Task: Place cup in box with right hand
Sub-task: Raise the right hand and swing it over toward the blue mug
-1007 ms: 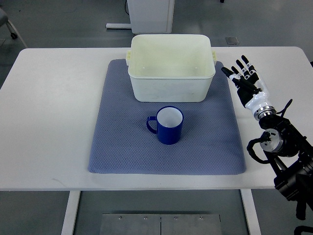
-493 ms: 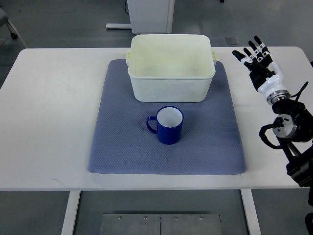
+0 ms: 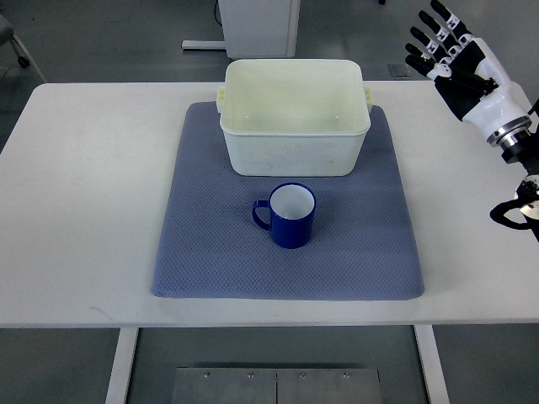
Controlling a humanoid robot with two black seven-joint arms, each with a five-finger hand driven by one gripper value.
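The robot's black-and-white right hand [image 3: 459, 57] hangs above the far right corner of the white table [image 3: 84, 194], fingers [image 3: 431, 35] spread wide and holding nothing. Well to its left, the cream rectangular plastic box [image 3: 295, 118] sits on the rear of a blue-grey textured mat [image 3: 210, 252]. The dark blue cup with white interior [image 3: 291, 215] stands upright on the mat just in front of the box, handle to the left.

The right arm [image 3: 515, 160] is cut off by the right edge; the box's [image 3: 295, 118] handles both show, at its left and right ends.
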